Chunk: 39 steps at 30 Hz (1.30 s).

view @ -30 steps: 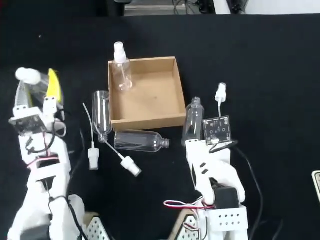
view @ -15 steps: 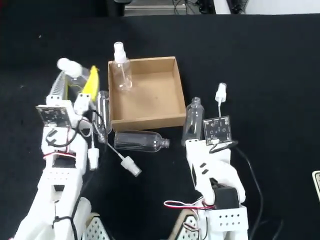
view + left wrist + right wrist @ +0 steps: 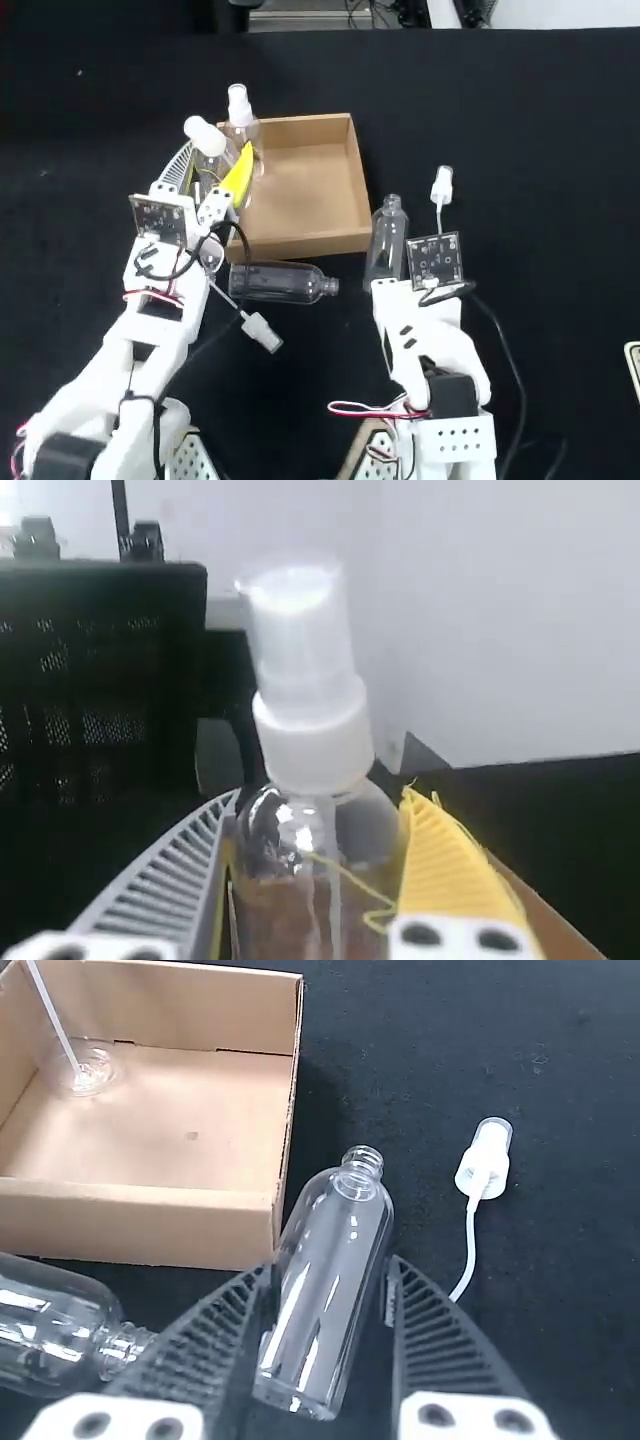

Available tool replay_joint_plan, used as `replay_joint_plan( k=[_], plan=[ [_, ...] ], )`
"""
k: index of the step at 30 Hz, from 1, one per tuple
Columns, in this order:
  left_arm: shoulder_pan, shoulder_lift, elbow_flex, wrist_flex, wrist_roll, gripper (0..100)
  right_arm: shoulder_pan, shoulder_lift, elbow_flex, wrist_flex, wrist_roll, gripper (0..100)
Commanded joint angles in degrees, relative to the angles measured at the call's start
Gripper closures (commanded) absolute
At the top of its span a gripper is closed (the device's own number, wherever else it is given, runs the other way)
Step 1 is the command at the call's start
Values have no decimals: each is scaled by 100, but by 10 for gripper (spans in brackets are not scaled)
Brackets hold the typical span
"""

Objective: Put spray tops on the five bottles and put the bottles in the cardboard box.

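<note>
Starting nearest the arm bases, a loose spray top (image 3: pixel 258 331) lies on the black table (image 3: pixel 540 150). Its tube runs back toward an uncapped bottle (image 3: pixel 280 282) lying on its side just in front of the cardboard box (image 3: pixel 300 243). Beside the box's front right corner, the right gripper (image 3: pixel 325 1278) is part open over an open-necked bottle (image 3: pixel 335 1245) lying on its side. A second spray top (image 3: pixel 484 1160) lies near it, on the side away from the box. Farther back, the left gripper (image 3: pixel 220 160) grips a capped bottle (image 3: pixel 204 134) at the box's left wall, cap end pointing away from the arm. Farthest off, a standing bottle (image 3: pixel 238 100) with its top on sits in the box's far left corner.

By my reckoning one bottle is finished and boxed, and a second is capped and close to going in. The two open ones need tops and then boxing. I can make out four bottles; a fifth may lie under the left arm, but I cannot tell.

From the right wrist, the standing bottle's base rests on the box floor, a contact the left arm covers from overhead. The left wrist view gives the spray top seated on its bottle's neck between the grey and yellow fingers, while the high view places that bottle against the box
</note>
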Motion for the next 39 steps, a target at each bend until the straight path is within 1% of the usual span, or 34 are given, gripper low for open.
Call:
replay_joint_plan(
  k=[1,6,11,27,32,35,39],
  plan=[
    [66,404,-110,-615,44,971,70,-558,-40,-149,-26,854],
    [119,976,-189,-1064,44,971,70,-558,-40,-158,-26,854],
    [435,1292,-215,-1081,44,971,70,-558,-40,-158,-26,854],
    [444,2435,-796,-1108,44,971,70,-558,-40,-158,-26,854],
    [444,2848,-769,-1829,35,971,70,-558,-40,-158,-26,854],
    [444,3121,-787,-1987,18,971,70,-558,-40,-158,-26,854],
    [444,3341,-840,-1987,35,971,70,-558,-40,-158,-26,854]
  ],
)
